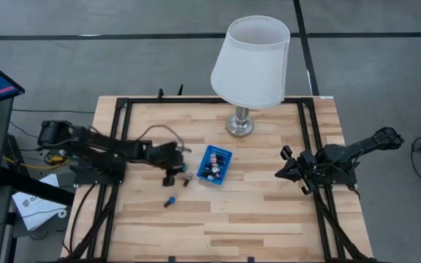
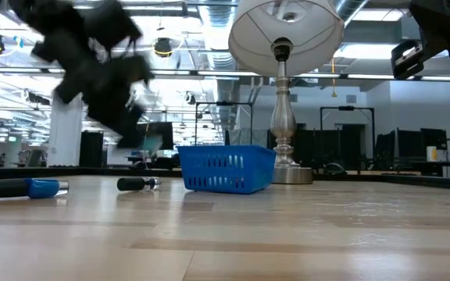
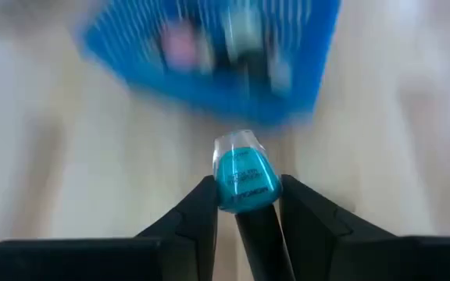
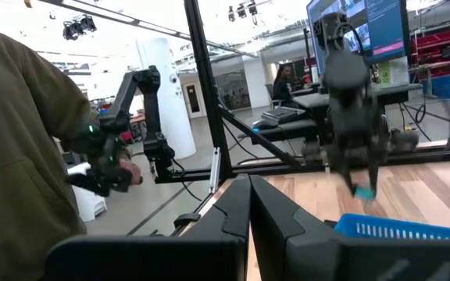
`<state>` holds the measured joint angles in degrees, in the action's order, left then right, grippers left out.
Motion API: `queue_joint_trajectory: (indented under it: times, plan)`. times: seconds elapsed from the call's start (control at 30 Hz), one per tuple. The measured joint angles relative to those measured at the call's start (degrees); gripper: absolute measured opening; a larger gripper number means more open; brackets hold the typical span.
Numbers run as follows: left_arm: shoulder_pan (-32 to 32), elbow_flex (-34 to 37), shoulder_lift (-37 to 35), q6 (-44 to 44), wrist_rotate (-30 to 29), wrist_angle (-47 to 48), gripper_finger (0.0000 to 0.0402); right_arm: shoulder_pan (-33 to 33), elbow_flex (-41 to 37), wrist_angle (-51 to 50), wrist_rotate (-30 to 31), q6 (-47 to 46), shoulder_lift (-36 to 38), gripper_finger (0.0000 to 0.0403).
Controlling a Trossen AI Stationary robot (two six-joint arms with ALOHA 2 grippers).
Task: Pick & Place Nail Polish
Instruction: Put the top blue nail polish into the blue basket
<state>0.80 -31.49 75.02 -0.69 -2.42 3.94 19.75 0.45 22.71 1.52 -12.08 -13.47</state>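
Nail polish: a teal bottle sat pinched in your left pincer, held above the counter just at nine o'clock of the blue basket. Several bottles already lay inside the basket. Two more lay on the counter, at about seven and eight o'clock of the basket. You were in the carry step; the next move likely called for clearing the basket's near wall, then releasing over open room inside. The lamp stood at twelve o'clock, near the basket, so approach from nine o'clock looked freest. Your right pincer waited at three o'clock, fingers pressed together, well apart from the basket.
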Motion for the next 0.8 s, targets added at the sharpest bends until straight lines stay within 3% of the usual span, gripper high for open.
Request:
queue_joint_trajectory:
  times: [0.23,0.5,0.8]
  plan:
    - [-2.0,-10.9,0.5,-3.7,-1.6,-5.6,0.0102,0.0,0.0,-0.1,0.0,0.0,0.0,0.0]
    - [-3.5,-20.6,14.4,-6.5,0.8,-5.4,0.0102,0.0,0.0,-0.2,0.0,0.0,0.0,0.0]
    - [-3.5,-23.6,25.8,-6.5,2.0,-5.2,0.0102,0.0,0.0,-0.3,0.0,0.0,0.0,0.0]
